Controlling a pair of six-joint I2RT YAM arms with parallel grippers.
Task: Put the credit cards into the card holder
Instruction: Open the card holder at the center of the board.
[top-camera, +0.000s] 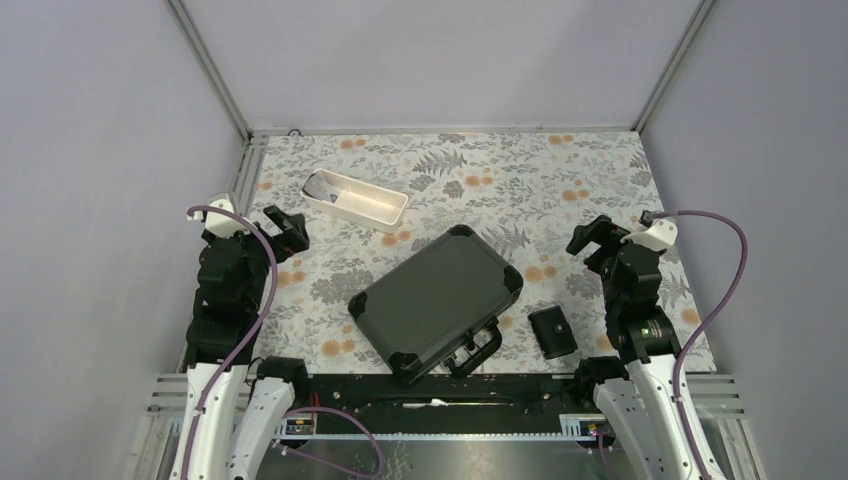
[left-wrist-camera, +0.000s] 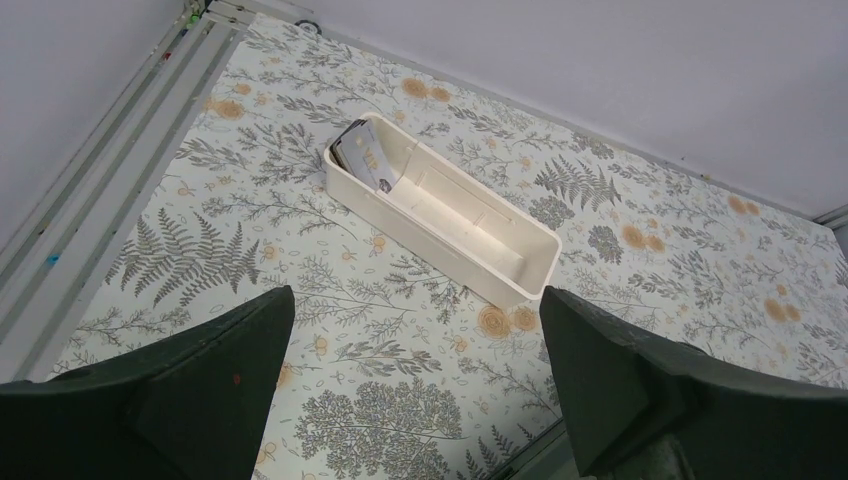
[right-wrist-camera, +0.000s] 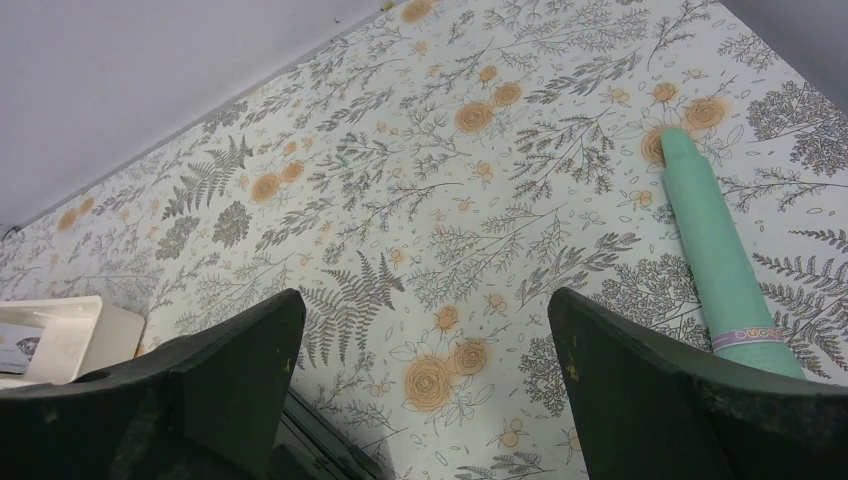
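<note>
The credit cards (top-camera: 322, 188) lie stacked in the left end of a long white tray (top-camera: 372, 210) at the back left; the top card is pale with dark print. In the left wrist view the cards (left-wrist-camera: 363, 156) sit at the tray's (left-wrist-camera: 500, 262) far end. The card holder (top-camera: 552, 332), a small black wallet with a snap tab, lies shut on the table at the front right. My left gripper (top-camera: 289, 229) (left-wrist-camera: 415, 296) is open and empty, near the tray. My right gripper (top-camera: 589, 235) (right-wrist-camera: 425, 300) is open and empty, behind the card holder.
A large black hard case (top-camera: 437, 300) with a handle lies slantwise in the middle, between tray and card holder. A mint-green tube (right-wrist-camera: 716, 240) lies on the floral cloth to the right of my right gripper. Grey walls close the table in on three sides.
</note>
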